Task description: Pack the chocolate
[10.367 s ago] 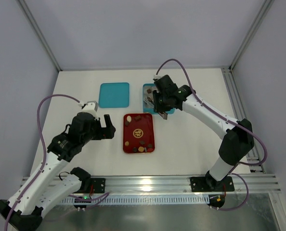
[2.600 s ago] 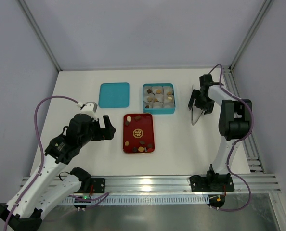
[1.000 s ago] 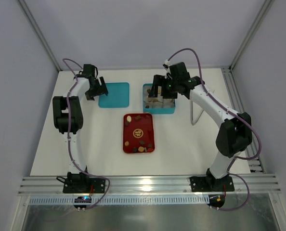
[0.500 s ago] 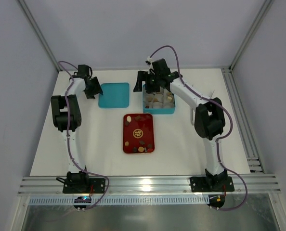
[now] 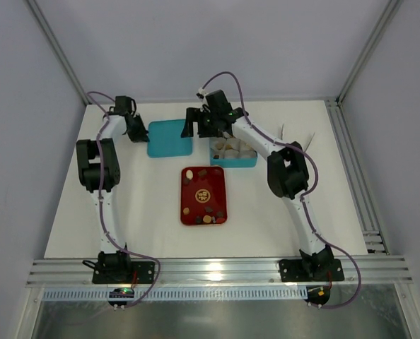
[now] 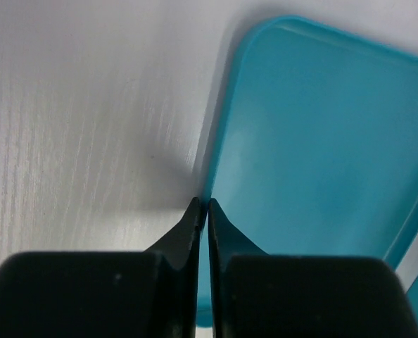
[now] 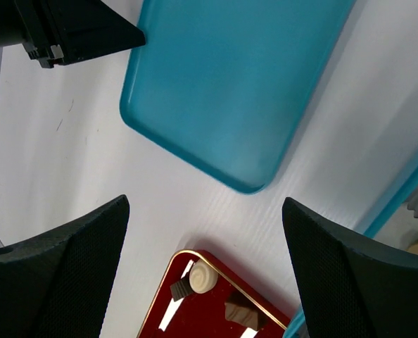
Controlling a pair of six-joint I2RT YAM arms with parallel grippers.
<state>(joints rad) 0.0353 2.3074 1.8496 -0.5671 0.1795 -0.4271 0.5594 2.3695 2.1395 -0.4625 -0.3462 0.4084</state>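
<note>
Several small pieces of chocolate [image 5: 189, 174] lie on the red tray [image 5: 217, 185]; a cream swirl piece [image 7: 200, 277] and a brown one [image 7: 238, 310] show in the right wrist view. More sit in paper cups in the teal box [image 5: 232, 162]. My left gripper [image 5: 142, 135] [image 6: 202, 204] is shut on the left rim of the flat teal lid [image 5: 171, 138] [image 6: 314, 141]. The right gripper [image 5: 196, 126] [image 7: 205, 204] hangs open and empty above the table between lid [image 7: 237, 84], tray [image 7: 195, 317] and box.
Pale paper cups [image 5: 231, 150] fill the teal box, whose edge [image 7: 406, 190] shows at the right of the right wrist view. The left gripper [image 7: 75, 32] appears there at the lid's left rim. Both arms stretch toward the back of the table.
The left gripper has shut on the lid's left rim, and the lid has slid slightly right. The right arm has swung left from over the box toward the lid.
</note>
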